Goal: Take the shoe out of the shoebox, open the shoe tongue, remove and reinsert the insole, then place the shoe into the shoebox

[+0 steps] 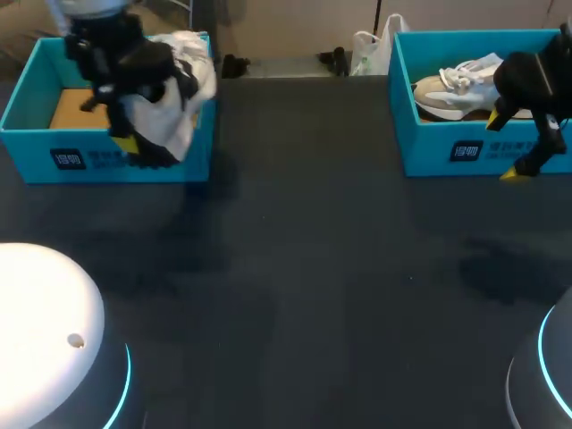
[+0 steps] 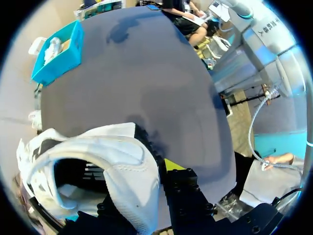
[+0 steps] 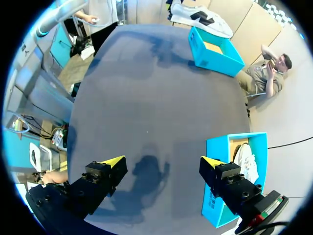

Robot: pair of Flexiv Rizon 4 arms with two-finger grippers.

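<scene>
A white shoe (image 1: 183, 80) with dark trim hangs over the left blue shoebox (image 1: 107, 159) at the table's back left. My left gripper (image 1: 134, 147) is shut on the shoe's upper edge. In the left wrist view the white shoe (image 2: 122, 166) fills the space around my left gripper (image 2: 149, 196), with one yellow fingertip (image 2: 173, 165) outside its wall and the other finger hidden inside. A second shoebox (image 1: 447, 152) at the back right holds a beige-and-white shoe (image 1: 456, 89). My right gripper (image 1: 502, 147) hovers open at that box's front right corner. In the right wrist view the right gripper (image 3: 163, 161) is empty, beside the box (image 3: 234, 166).
The dark table (image 1: 295, 268) stretches between the two boxes. White rounded robot bases sit at the front left (image 1: 36, 331) and front right (image 1: 547, 375) corners. The left box's floor shows brown cardboard (image 1: 71, 107).
</scene>
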